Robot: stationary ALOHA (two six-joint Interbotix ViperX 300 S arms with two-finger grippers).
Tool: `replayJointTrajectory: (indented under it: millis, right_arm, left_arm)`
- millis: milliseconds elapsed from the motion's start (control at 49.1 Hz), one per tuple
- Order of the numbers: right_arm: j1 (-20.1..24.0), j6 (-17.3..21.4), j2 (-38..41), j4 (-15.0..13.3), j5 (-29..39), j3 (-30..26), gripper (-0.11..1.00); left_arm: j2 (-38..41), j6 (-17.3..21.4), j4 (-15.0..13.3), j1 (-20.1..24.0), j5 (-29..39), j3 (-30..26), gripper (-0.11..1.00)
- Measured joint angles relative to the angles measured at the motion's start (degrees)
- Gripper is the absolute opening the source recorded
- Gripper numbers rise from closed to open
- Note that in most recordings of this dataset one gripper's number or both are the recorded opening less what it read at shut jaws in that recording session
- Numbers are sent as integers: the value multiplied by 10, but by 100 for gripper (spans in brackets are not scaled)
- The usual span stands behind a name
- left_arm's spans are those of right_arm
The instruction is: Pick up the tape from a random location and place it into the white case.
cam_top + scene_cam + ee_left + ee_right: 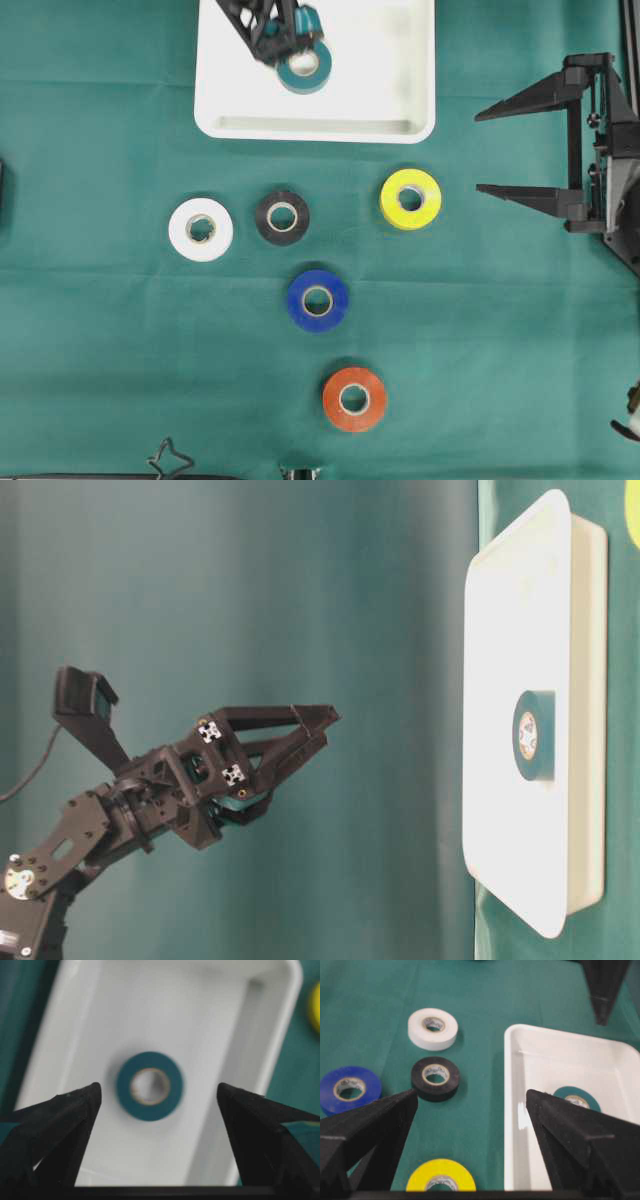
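The teal tape [304,66] lies flat in the white case [400,60], its core hole facing upward. Core printing is illegible. My left gripper [157,1097] hangs above it, jaws wide apart, empty. My right gripper [480,150] is likewise spread and empty.

— What covers the table?
— A green cloth [100,350], faintly creased.
— And on it?
— Five tape rolls, all lying flat and apart from each other. A white roll [201,230] lies on the left, a black roll [282,217] just right of it, and a yellow roll [411,198] further right.
— Anything nearer?
— A blue roll [318,300] lies near the black one, and an orange roll [354,399] is nearest of all.
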Motion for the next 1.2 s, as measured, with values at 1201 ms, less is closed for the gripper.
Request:
replayJointTrajectory:
  millis: [1201]
  right_arm:
    - [0, 2, -3, 1, 0, -1, 91]
  left_arm:
    - [-206, -1, -1, -158, -126, 185, 95]
